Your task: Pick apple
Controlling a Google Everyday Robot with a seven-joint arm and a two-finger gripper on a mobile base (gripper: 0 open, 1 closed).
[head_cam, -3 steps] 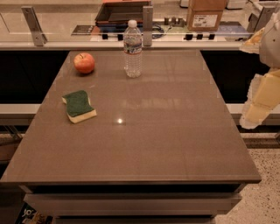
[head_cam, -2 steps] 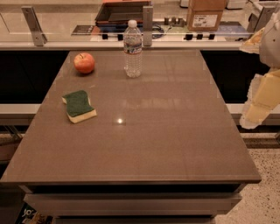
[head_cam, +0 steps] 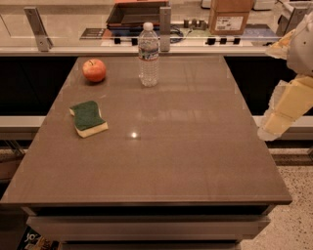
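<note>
The apple (head_cam: 94, 70), small, round and red-orange, sits on the brown table (head_cam: 161, 161) near its far left corner. The arm hangs beyond the table's right edge, and the gripper (head_cam: 275, 126) at its lower end is pale yellow-white, level with the table's middle and far to the right of the apple. It holds nothing that I can see.
A clear water bottle (head_cam: 148, 54) stands upright right of the apple. A green and yellow sponge (head_cam: 88, 118) lies on the left side of the table. Behind the table runs a counter with a cardboard box (head_cam: 230, 15) and a dark tray (head_cam: 136, 13).
</note>
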